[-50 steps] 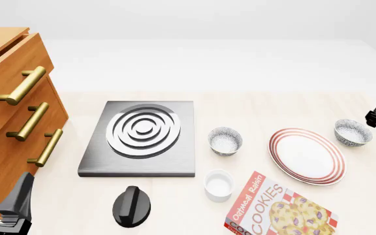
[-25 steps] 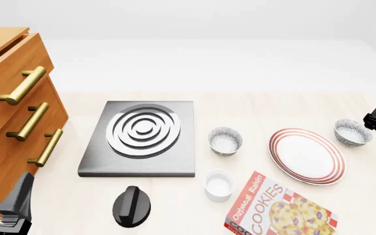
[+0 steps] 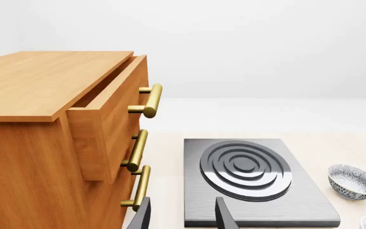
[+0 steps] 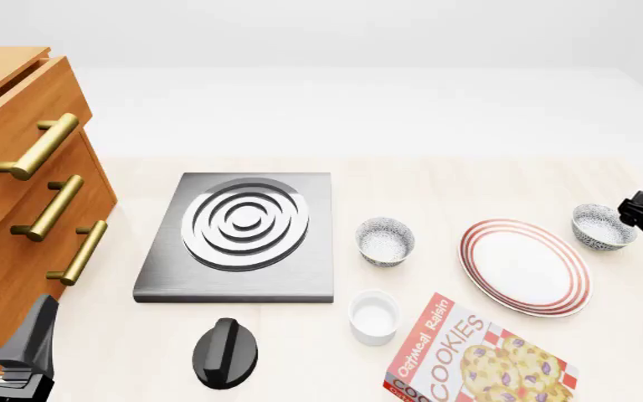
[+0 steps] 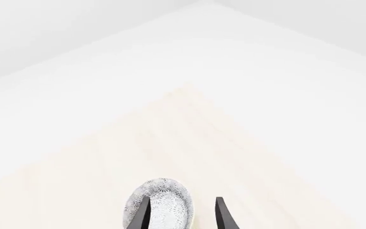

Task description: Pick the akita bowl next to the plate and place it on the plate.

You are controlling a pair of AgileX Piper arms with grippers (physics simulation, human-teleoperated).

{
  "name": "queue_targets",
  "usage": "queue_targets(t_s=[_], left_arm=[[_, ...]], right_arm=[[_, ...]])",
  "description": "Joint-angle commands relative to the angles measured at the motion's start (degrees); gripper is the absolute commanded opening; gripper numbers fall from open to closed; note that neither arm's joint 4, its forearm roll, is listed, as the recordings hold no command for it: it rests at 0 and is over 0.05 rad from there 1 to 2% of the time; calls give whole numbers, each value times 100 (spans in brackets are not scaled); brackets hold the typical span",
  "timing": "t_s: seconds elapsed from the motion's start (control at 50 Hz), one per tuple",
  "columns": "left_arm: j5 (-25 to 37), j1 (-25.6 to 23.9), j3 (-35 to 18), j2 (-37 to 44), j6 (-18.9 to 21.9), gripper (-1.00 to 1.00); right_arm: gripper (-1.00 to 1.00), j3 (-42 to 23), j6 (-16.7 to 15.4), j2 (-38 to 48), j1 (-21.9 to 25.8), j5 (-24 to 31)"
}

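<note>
The akita bowl (image 4: pixel 603 226) sits on the table just beside the plate (image 4: pixel 525 266), below and to the left of the right gripper (image 5: pixel 179 213), whose spread fingers don't yet straddle its rim, so the approach still has some way to go before closing.

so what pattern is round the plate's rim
Thin red concentric rings on the white plate, clearest in the front view.
</note>
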Motion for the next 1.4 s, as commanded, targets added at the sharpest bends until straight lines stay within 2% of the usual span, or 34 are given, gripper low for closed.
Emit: queue_targets(t_s=[0.02,0.92,0.98,1.4], left_arm=[[0,0,0,0,0,100],[0,0,0,0,0,100],[0,0,0,0,0,100],[0,0,0,0,0,100]], right_arm=[[100,-76,24,145,-7,-7],[100,-427,98,889,-4,-114],[100,-527,218,981,20,6],[100,-713,399,1205,72,142]])
